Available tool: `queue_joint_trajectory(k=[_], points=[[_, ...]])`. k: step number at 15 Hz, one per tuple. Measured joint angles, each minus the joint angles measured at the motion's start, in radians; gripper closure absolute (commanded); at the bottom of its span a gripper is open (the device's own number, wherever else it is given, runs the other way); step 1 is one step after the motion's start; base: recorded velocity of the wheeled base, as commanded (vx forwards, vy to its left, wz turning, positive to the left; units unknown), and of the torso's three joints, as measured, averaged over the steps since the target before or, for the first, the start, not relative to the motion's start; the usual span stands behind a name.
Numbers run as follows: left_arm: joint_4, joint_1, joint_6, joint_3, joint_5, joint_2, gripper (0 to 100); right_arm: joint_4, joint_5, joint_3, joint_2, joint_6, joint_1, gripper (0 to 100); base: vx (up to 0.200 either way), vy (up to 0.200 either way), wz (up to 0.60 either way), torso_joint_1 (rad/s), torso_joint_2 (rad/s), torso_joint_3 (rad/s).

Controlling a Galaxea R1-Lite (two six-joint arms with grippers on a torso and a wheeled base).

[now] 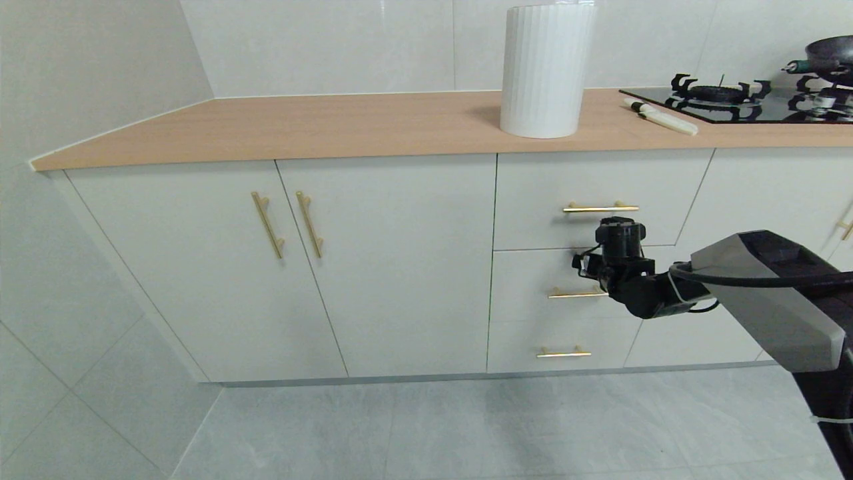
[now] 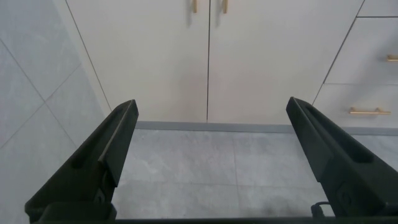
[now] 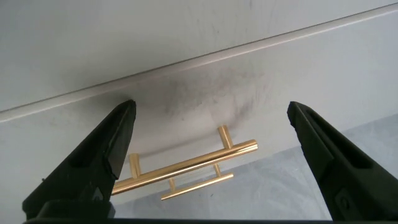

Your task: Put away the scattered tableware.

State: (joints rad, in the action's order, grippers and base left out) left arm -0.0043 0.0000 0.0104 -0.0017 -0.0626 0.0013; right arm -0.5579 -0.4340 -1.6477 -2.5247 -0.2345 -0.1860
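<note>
Nearest to us, the left gripper (image 2: pixel 211 104) hangs low with its fingers (image 2: pixel 99 162) spread wide and nothing between them. Past their tips lies the grey floor (image 2: pixel 205 168), and farther on the shut cabinet doors (image 2: pixel 208 62). The right gripper (image 3: pixel 210 111) is held out before the stack of drawers, its fingers (image 3: pixel 99 162) likewise parted and empty. The brass handle (image 3: pixel 186 167) of the middle drawer (image 1: pixel 526 280) sits just ahead of the tips and roughly between them, and as far as we can tell it is not touched. Above those fingers is the top drawer (image 1: pixel 533 193) and below them the bottom drawer (image 1: pixel 513 347). All three are shut, so what they hold is hidden from us. Higher and farther off runs the wooden counter (image 1: pixel 333 123). Up beyond the right fingers stands a white ribbed cylinder (image 1: pixel 545 70), whose inside we cannot see. Off to their right side lies a pale utensil (image 1: pixel 661 117), flat on the counter just beside the hob (image 1: pixel 726 100), well apart from either gripper. A dark pan (image 1: pixel 830 53) rests on the far burner, its contents out of sight. We judge the task nearly done: what is stowed we cannot see, and no drawer is open. What seems left is to draw the right gripper back from the drawers and leave them shut.
</note>
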Motion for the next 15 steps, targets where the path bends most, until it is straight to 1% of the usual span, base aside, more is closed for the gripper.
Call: queue_joint_trajectory(k=[4, 5, 7, 9, 11, 13, 15], points=[[0.000, 0.000, 0.000, 0.000, 0.000, 0.000, 0, -0.013, -0.004, 0.014, 0.006, -0.003, 0.009, 0, 0.000, 0.000, 0.00, 0.000, 0.00, 0.000], [0.000, 0.000, 0.000, 0.000, 0.000, 0.000, 0, -0.016, -0.001, 0.041, 0.024, -0.004, 0.009, 0, 0.000, 0.000, 0.00, 0.000, 0.00, 0.000], [0.000, 0.000, 0.000, 0.000, 0.000, 0.000, 0, -0.015, 0.004, 0.138, 0.095, -0.006, 0.008, 0, 0.000, 0.000, 0.00, 0.000, 0.00, 0.000], [0.000, 0.000, 0.000, 0.000, 0.000, 0.000, 0, -0.043, 0.007, 0.284, 0.216, -0.010, 0.006, 0, 0.000, 0.000, 0.00, 0.000, 0.00, 0.000], [0.000, 0.000, 0.000, 0.000, 0.000, 0.000, 0, -0.097, 0.007, 0.466, 0.366, -0.009, 0.006, 0, 0.000, 0.000, 0.00, 0.000, 0.00, 0.000], [0.000, 0.000, 0.000, 0.000, 0.000, 0.000, 0, -0.159, 0.005, 0.661, 0.562, 0.015, 0.001, 0, 0.000, 0.000, 0.00, 0.000, 0.00, 0.000], [0.000, 0.000, 0.000, 0.000, 0.000, 0.000, 0, -0.195, 0.002, 0.825, 0.766, 0.051, -0.002, 0, 0.000, 0.000, 0.00, 0.000, 0.00, 0.000]])
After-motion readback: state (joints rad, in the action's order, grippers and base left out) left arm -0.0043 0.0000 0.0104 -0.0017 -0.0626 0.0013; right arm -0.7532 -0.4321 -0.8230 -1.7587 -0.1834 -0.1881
